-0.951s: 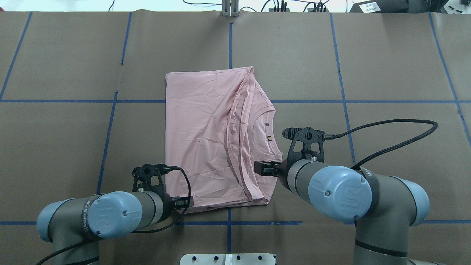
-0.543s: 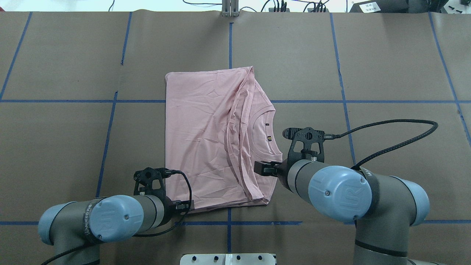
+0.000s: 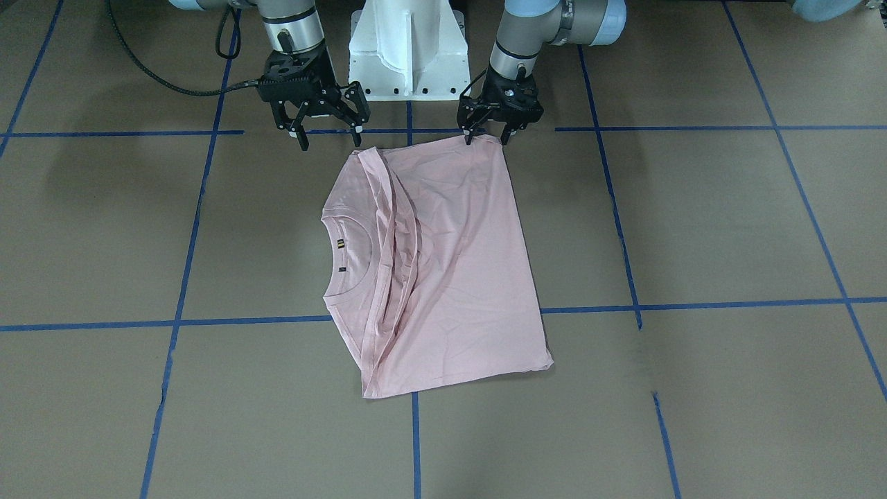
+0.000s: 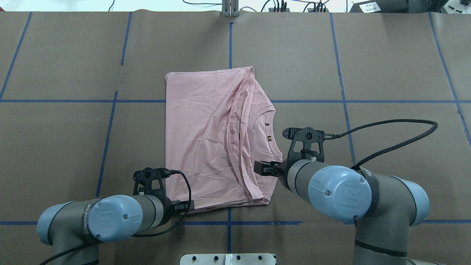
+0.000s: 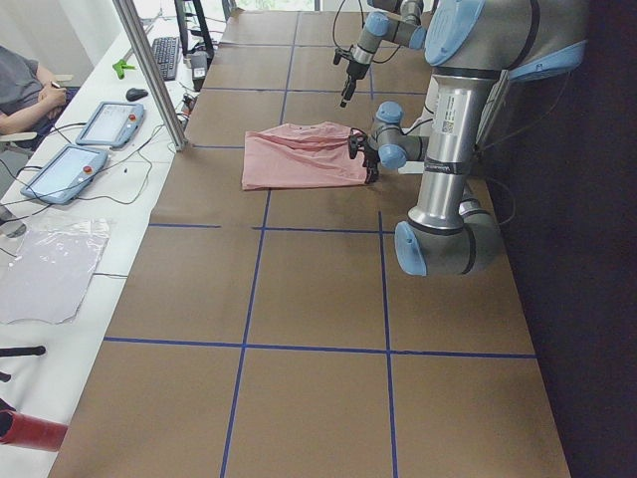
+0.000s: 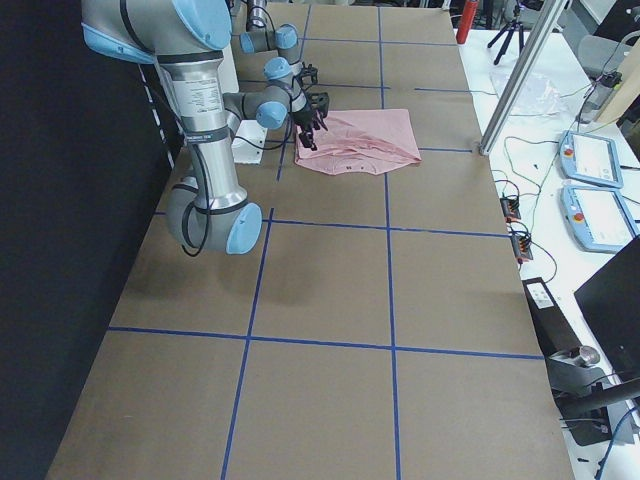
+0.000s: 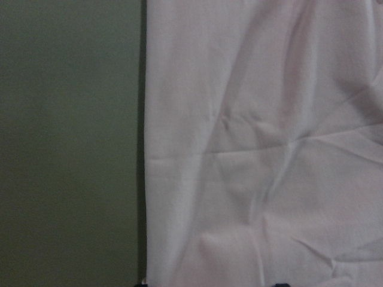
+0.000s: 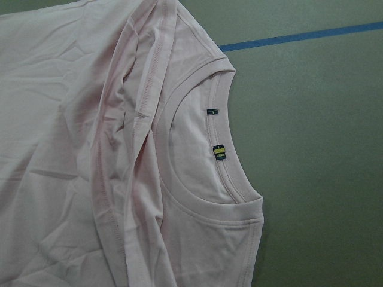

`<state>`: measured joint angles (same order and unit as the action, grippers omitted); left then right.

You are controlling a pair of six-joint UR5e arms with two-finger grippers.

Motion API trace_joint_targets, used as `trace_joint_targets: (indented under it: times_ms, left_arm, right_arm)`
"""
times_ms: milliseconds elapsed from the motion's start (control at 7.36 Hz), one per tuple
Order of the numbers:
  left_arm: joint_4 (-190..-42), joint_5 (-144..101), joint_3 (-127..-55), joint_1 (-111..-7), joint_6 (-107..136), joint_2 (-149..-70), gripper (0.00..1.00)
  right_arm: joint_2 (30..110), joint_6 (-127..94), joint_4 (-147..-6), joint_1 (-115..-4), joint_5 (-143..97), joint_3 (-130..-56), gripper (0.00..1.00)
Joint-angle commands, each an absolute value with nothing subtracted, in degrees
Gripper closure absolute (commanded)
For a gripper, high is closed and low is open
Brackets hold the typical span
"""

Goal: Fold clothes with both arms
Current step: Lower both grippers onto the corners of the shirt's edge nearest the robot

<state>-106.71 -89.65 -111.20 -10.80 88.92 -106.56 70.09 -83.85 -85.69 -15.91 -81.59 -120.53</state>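
The clothes are one pale pink T-shirt (image 3: 457,263) (image 4: 198,140), lying flat and folded lengthwise on the brown table, with its ribbed collar (image 8: 197,197) (image 3: 346,256) on my right side. My left gripper (image 3: 487,141) (image 4: 186,207) is low at the shirt's near left corner. It is open, its fingers straddling the hem, and the left wrist view shows pink cloth (image 7: 257,149) beside bare table. My right gripper (image 3: 329,137) (image 4: 259,168) hangs open above the table by the shirt's near right corner, holding nothing.
The white pedestal base (image 3: 405,48) stands just behind both grippers. Blue tape lines (image 4: 230,44) cross the table. The right arm's black cable (image 4: 404,140) loops out to the right. A person (image 5: 25,95) sits at a side bench with tablets (image 5: 109,121) beyond a metal post (image 5: 149,70).
My left arm has drawn slightly back toward the base and settled at the shirt's near left corner. The right arm and the shirt have not moved.
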Motion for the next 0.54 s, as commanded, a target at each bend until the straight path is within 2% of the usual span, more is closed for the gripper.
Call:
trace_joint_targets:
  times_ms: [0, 136, 272, 407]
  left_arm:
    - [-106.87, -90.09, -112.32, -10.90, 88.77, -104.51, 0.19]
    - [-106.87, -90.09, -112.32, -10.90, 88.77, -104.42, 0.19]
    - [-106.87, -90.00, -112.32, -10.81, 88.94, -104.50, 0.24]
    - [-106.87, -89.91, -112.32, -10.90, 88.95, -104.68, 0.36]
  right_arm:
    - [70.05, -83.85, -85.69, -15.91, -81.48, -120.50, 0.00]
    - [70.05, -83.85, -85.78, -15.91, -81.47, -120.50, 0.00]
    - [70.05, -83.85, -85.78, -15.91, -81.39, -120.50, 0.00]
    - [70.05, -83.85, -85.78, -15.91, -81.39, -120.50, 0.00]
